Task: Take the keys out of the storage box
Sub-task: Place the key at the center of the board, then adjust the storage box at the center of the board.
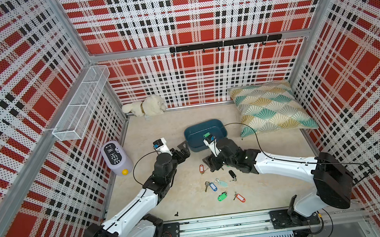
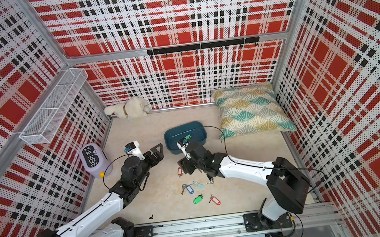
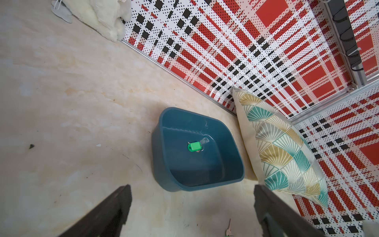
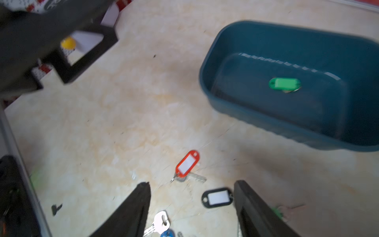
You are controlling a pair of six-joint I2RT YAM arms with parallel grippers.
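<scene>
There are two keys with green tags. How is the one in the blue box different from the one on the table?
The boxed green key lies inside the storage box; the table green key lies outside it on the tabletop. The boxed one is alone; the table one has a red-tagged key beside it. Both have oblong green tags.

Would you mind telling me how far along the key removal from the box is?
Mostly done: eight keys lie on the table, outside the box. Nothing is in hand; the left gripper and right gripper are both open and empty. Remaining: one green-tagged key sits in the box.
</scene>
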